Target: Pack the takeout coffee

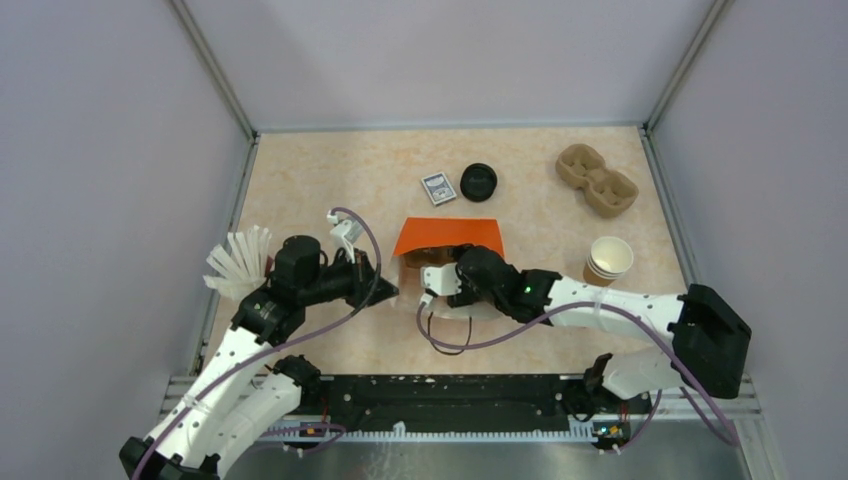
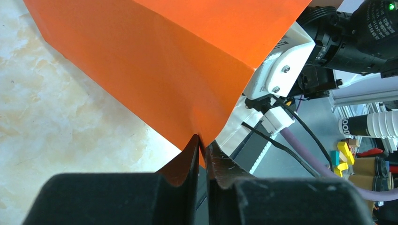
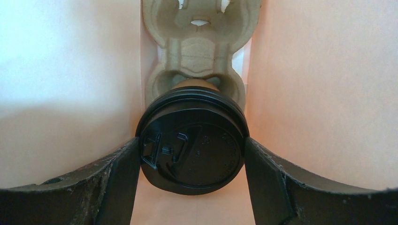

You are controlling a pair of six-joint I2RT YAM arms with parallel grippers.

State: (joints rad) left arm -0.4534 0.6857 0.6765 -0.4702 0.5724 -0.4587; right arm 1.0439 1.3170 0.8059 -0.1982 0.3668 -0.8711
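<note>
The orange bag (image 1: pixel 450 237) stands tipped mid-table, mouth toward the arms. My left gripper (image 2: pixel 202 145) is shut on the bag's paper edge (image 2: pixel 164 61), at the left of the mouth (image 1: pixel 385 285). My right arm (image 1: pixel 520 288) reaches into the mouth, its fingers hidden from above. Inside the bag, my right gripper (image 3: pixel 192 152) is shut on the takeout coffee, both fingers (image 3: pixel 117 173) pressing the sides of its black lid (image 3: pixel 197 140). A sliver of the tan cup (image 3: pixel 195 84) shows behind the lid, seated in the near pocket of a brown pulp carrier (image 3: pixel 199 42).
A second pulp carrier (image 1: pixel 597 180) sits at the back right, with a stack of tan cups (image 1: pixel 608 260) in front of it. A loose black lid (image 1: pixel 479 182) and a small packet (image 1: pixel 438 187) lie behind the bag. A white bundle (image 1: pixel 235 262) rests at the left edge.
</note>
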